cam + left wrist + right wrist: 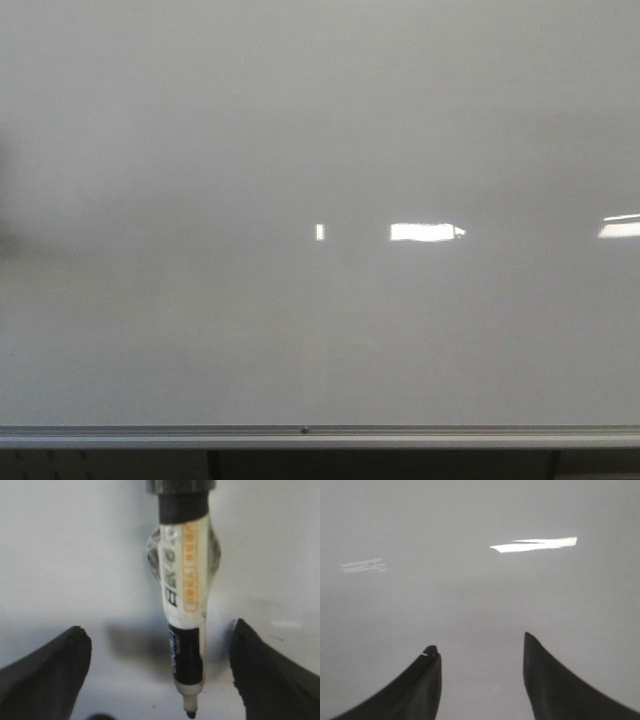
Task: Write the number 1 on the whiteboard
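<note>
The whiteboard point(320, 130) fills the front view, with its silver frame strip point(320, 436) along the lower edge. No black stroke of the number 1 shows on it in any view. In the left wrist view a black-and-white marker point(184, 595) with an orange label hangs from above, tip point(190, 714) uncapped and near the board point(65, 555); I cannot tell if it touches. My left gripper point(157, 625) is open, its fingers point(50, 670) well clear of the marker on both sides. My right gripper point(479, 640) is open and empty, facing the board point(470, 590). Neither gripper shows in the front view.
Bright white light reflections point(425, 232) lie on the board right of centre and at the right edge point(620, 227); one also shows in the right wrist view point(535, 544). Dark space lies below the frame strip point(380, 465).
</note>
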You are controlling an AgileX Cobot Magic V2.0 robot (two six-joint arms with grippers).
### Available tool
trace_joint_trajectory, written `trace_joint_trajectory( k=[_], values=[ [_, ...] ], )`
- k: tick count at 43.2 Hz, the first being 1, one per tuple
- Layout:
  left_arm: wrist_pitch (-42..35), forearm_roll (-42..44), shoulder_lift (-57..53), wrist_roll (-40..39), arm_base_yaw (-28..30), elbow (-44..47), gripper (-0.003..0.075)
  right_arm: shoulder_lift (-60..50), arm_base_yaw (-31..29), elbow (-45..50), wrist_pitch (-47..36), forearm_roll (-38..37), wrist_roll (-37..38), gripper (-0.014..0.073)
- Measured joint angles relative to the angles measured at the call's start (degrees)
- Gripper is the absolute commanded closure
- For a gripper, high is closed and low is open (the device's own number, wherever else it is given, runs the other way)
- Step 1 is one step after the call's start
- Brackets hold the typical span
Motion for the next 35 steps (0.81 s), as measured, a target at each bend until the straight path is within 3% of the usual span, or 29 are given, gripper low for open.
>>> trace_joint_trajectory(
  k=[8, 16, 27, 35],
  values=[
    [-0.1, 0.0, 0.0, 0.0, 0.0, 0.0, 0.0548, 0.0, 0.0, 0.0, 0.0, 0.0, 0.0, 0.0188],
    [-0.3, 0.0, 0.0, 0.0, 0.0, 0.0, 0.074, 0.0, 0.0, 0.0, 0.0, 0.0, 0.0, 0.0188],
    [-0.1, 1.9, -0.1, 0.0, 0.0, 0.0, 0.074, 0.0, 0.0, 0.0, 0.0, 0.0, 0.0, 0.0188],
    [11.9, 2.1, -5.0, -0.1, -2.7, -0.3, 0.0738, 0.0, 0.0, 0.0, 0.0, 0.0, 0.0, 0.0188]
  ],
)
